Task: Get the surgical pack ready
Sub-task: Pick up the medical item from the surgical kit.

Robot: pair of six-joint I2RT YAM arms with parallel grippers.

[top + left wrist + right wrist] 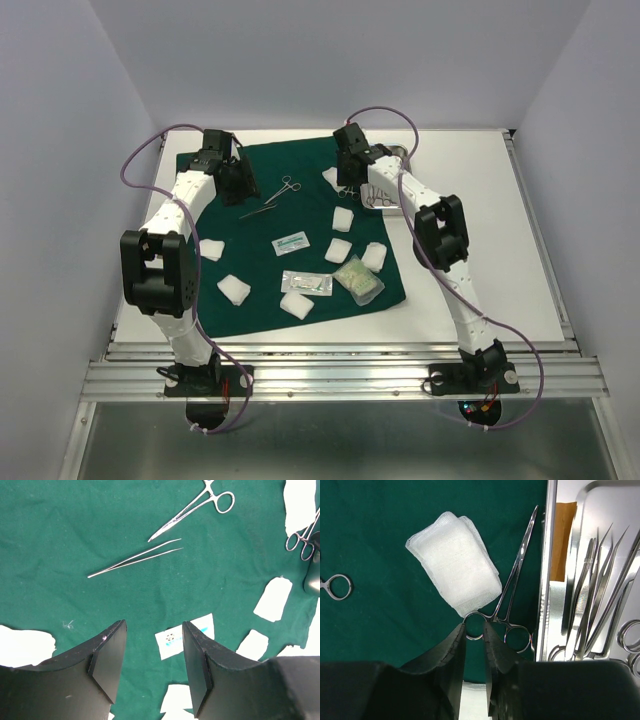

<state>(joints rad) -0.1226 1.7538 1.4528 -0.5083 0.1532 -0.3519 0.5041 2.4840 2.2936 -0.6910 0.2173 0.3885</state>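
Note:
A dark green drape covers the table's middle. Several white gauze pads and sealed packets lie on it. My right gripper stands open by a narrow gap over the ring handle of steel forceps. These lie on the cloth between a gauze pad and the steel tray, which holds several instruments. My left gripper hangs open above bare cloth, with tweezers and another pair of forceps ahead of it.
A white tabletop surrounds the drape, with white walls on three sides. In the overhead view the right arm hides most of the tray. A printed packet lies just beyond my left fingertips.

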